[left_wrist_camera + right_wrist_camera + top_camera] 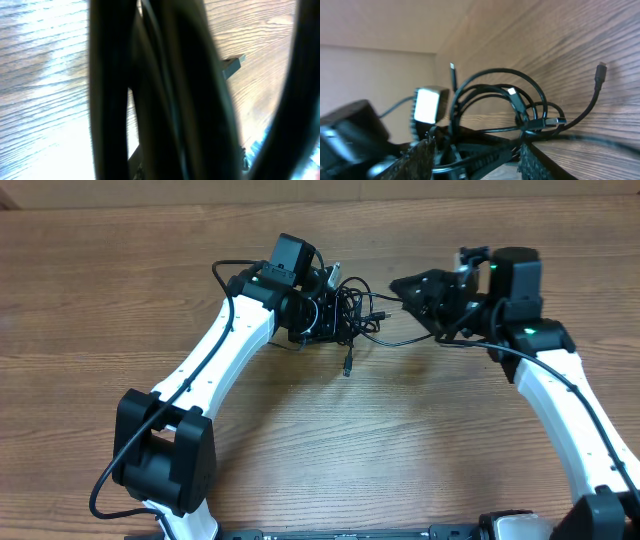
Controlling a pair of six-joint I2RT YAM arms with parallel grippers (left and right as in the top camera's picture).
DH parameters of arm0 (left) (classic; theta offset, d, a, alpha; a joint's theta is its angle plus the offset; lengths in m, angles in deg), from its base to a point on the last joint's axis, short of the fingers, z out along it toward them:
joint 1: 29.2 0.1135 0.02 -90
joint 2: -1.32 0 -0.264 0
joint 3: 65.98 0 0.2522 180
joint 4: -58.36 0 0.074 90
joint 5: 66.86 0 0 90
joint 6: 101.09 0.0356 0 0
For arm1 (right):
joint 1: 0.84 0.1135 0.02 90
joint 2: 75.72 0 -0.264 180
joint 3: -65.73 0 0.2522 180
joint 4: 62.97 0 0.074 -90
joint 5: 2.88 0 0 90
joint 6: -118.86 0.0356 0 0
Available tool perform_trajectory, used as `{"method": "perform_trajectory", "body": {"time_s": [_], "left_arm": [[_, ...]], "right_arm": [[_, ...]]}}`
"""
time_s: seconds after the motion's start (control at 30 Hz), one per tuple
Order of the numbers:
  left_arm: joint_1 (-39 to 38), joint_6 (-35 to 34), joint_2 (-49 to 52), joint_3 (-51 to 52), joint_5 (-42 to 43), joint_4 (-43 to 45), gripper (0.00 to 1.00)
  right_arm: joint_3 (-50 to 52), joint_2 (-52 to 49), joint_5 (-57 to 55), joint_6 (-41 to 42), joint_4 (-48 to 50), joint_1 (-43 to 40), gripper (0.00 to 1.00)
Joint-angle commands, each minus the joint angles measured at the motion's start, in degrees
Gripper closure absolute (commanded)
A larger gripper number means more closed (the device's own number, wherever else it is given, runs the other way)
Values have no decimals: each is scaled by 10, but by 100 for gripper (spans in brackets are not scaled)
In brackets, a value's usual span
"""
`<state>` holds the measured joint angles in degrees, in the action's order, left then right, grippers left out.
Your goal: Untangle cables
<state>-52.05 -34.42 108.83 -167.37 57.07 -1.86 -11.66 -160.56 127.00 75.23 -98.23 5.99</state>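
The cables (345,310) hang as a black knot above the wooden table, at the back middle. My left gripper (322,305) is buried in the knot's left side, shut on the cables. Blurred black cables (170,90) fill the left wrist view and hide its fingers. My right gripper (400,288) stands open just right of the knot, pointing at it. In the right wrist view the cables (495,95) loop in front of my right gripper (477,160), and strands cross the gap between its fingers (417,162). One loose plug end (347,367) hangs toward the front.
Bare wooden table (400,450) stretches in front of the knot. A loose strand (410,338) trails from the knot under the right arm. The table's back edge (100,195) is close behind both grippers.
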Motion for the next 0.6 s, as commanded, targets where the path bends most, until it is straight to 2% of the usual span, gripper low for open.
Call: {"method": "perform_trajectory", "body": {"time_s": [0.0, 0.17, 0.43, 0.57], "left_arm": [[4, 17, 4, 2, 40, 5, 96], [3, 16, 4, 2, 33, 5, 94], [3, 15, 4, 2, 15, 1, 94], [3, 14, 4, 2, 15, 1, 94]], "right_arm": [[-8, -17, -17, -15, 4, 17, 45], [-8, -22, -15, -15, 7, 42, 43], [-8, -22, 139, 18, 146, 55, 38], [-8, -22, 168, 35, 161, 55, 37]]}}
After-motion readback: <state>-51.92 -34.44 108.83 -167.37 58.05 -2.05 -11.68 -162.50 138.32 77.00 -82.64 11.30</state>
